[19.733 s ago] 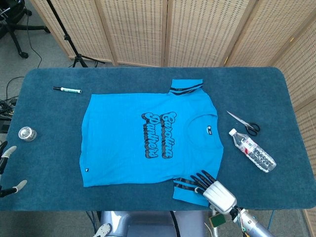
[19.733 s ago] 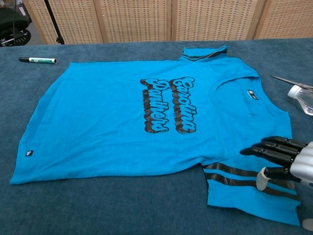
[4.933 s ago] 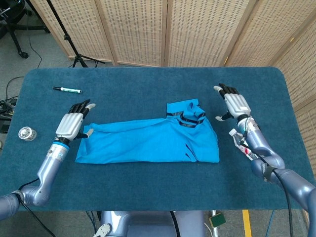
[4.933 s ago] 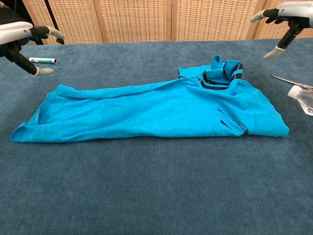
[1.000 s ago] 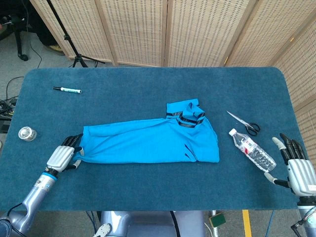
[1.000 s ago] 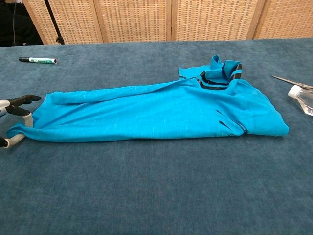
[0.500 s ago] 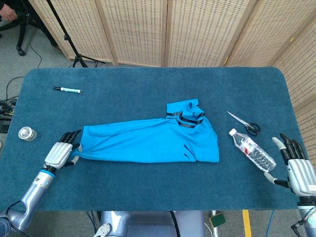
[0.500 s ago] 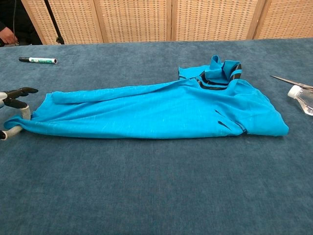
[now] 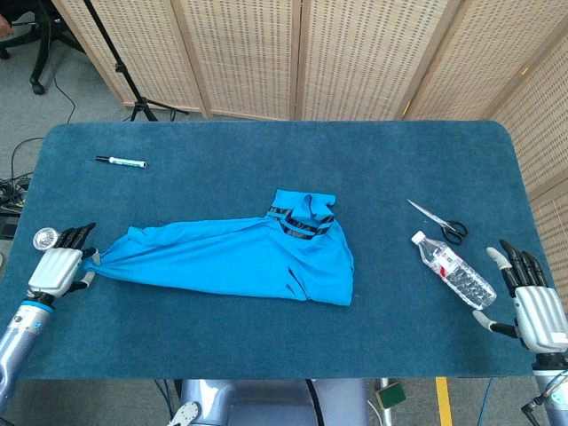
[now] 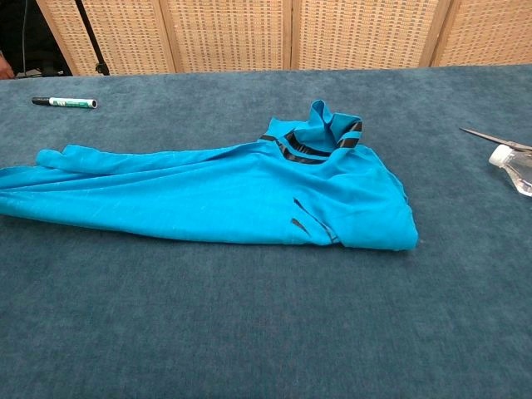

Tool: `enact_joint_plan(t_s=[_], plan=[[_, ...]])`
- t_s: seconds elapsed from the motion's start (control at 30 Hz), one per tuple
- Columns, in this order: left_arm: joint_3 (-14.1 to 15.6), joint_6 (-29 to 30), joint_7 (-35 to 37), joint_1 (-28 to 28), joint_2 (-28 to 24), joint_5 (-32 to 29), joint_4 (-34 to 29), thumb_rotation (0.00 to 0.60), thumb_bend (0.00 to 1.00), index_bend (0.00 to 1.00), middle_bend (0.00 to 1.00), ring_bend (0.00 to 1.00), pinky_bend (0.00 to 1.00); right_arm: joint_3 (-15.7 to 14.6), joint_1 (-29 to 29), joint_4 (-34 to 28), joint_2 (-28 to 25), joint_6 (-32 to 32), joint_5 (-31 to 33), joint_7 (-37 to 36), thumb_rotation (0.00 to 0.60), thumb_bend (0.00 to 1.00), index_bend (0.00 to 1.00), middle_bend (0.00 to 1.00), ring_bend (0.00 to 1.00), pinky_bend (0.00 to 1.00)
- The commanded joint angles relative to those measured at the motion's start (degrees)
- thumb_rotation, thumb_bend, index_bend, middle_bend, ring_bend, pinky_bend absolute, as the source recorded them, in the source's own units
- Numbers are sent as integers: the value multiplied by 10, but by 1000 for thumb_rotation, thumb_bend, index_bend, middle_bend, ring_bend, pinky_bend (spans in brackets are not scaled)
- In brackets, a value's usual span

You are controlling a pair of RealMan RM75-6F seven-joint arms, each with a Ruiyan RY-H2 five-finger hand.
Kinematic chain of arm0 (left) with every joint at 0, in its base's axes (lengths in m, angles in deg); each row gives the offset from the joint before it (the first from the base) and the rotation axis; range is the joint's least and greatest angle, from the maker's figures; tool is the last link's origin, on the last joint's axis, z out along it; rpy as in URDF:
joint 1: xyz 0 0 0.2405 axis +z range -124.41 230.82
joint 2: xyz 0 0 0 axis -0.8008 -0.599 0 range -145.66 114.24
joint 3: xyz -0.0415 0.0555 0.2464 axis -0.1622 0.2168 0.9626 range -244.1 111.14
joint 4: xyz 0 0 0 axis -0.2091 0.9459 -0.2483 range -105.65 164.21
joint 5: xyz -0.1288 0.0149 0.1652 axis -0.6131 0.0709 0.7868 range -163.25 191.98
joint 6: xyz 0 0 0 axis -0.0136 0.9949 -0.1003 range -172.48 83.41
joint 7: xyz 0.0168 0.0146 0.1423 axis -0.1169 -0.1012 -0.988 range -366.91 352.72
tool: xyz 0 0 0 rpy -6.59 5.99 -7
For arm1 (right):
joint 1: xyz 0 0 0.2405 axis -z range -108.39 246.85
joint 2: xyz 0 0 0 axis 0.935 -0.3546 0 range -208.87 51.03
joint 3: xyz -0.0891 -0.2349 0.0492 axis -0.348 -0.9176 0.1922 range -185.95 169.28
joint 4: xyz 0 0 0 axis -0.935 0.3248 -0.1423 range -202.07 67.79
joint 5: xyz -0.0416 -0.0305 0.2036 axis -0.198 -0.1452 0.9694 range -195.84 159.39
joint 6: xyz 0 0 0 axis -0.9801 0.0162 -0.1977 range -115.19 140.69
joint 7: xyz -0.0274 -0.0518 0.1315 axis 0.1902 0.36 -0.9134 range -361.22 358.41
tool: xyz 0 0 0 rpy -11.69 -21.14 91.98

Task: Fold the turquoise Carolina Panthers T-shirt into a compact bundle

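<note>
Left hand (image 9: 58, 266), near the table's (image 9: 266, 151) left edge, grasps the T-shirt's (image 9: 240, 257) bunched end; we see the shirt lying left of centre. Right hand (image 9: 532, 306) is released at the front right corner.

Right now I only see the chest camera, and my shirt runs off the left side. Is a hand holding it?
Observer: Yes. The left hand grips the T-shirt by its narrow end, near the table's left edge.
Operator: Where's my other hand?
Observer: The right hand hovers at the front right corner, fingers spread, holding nothing.
Operator: Is anything close to the left one?
Observer: A small round tin lies right beside it.
</note>
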Motion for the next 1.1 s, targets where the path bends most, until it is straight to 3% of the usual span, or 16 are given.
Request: enact_joint_plan(t_s=[0.03, 0.63, 1.1], plan=[[-1, -5, 16, 4, -2, -4, 28, 600, 501, 759, 0, 0, 0, 0, 0, 0, 1, -1, 0, 1, 600, 0, 0, 0, 0, 0], [-23, -1, 120, 10, 19, -17, 147, 600, 496, 761, 0, 0, 0, 1, 0, -1, 2, -1, 1, 6, 600, 0, 0, 0, 0, 0], [-49, -44, 191, 7, 47, -45, 269, 600, 491, 761, 0, 0, 0, 0, 0, -2, 3, -2, 1, 11, 600, 0, 0, 0, 0, 0]])
